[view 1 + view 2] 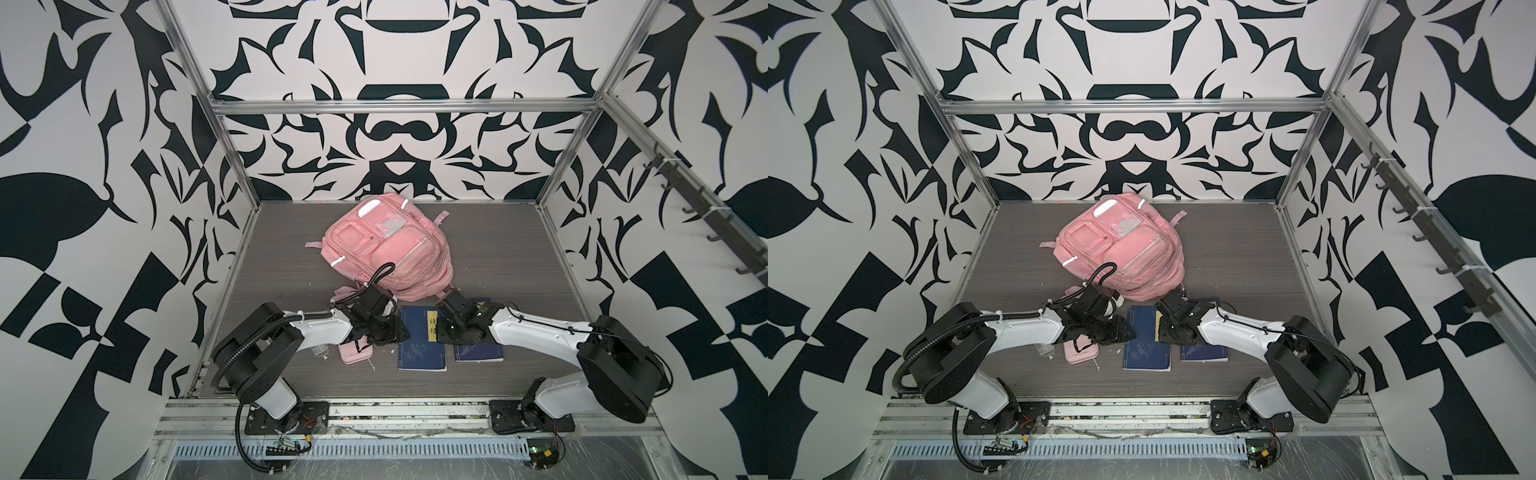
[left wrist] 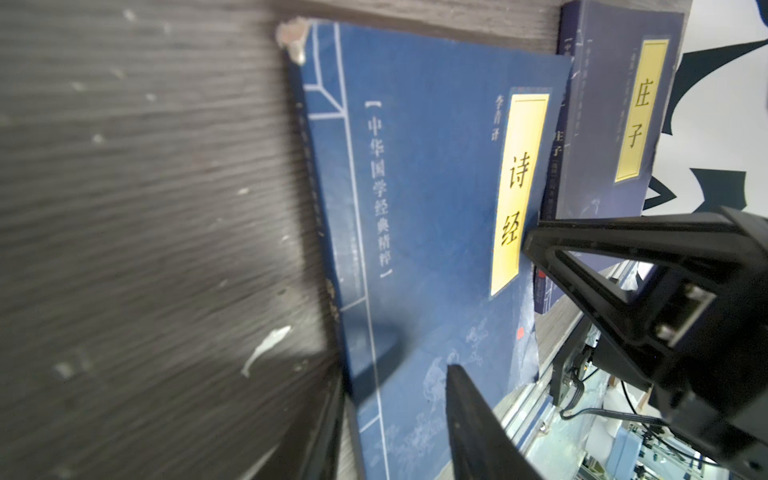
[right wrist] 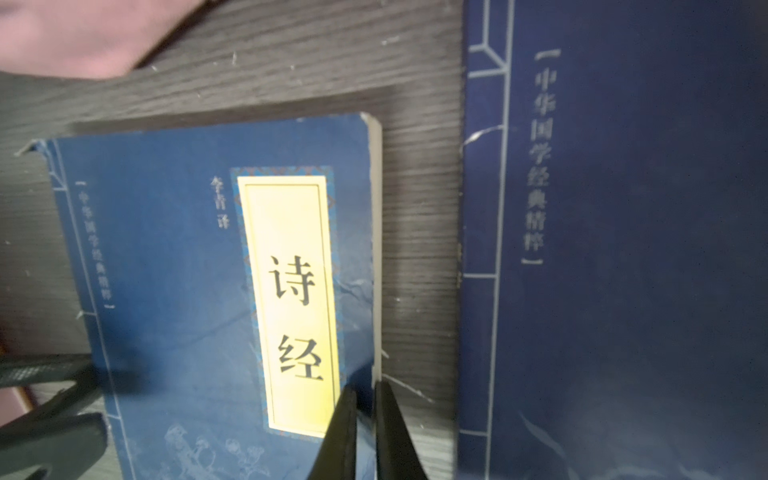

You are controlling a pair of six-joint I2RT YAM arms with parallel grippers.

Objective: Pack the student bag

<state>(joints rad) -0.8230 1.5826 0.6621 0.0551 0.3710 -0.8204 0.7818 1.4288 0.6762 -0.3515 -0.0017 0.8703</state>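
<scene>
The pink student bag [image 1: 386,245] [image 1: 1121,249] lies face up at the back middle of the table; a corner of it shows in the right wrist view [image 3: 83,33]. In front of it lies a blue book with a yellow label [image 1: 422,353] [image 2: 415,208] [image 3: 187,291]. My left gripper [image 1: 399,332] [image 2: 399,415] is open, its jaws either side of the book's spine edge. My right gripper [image 1: 439,330] [image 3: 368,415] is shut on the book's opposite edge, which is raised a little off the table.
A second blue book [image 1: 478,353] [image 2: 615,104] [image 3: 623,249] lies right of the first, partly under the right arm. A flat pink pencil case [image 1: 355,353] [image 1: 1079,353] lies under the left wrist, with a clear object [image 1: 320,353] beside it. Patterned walls enclose the table.
</scene>
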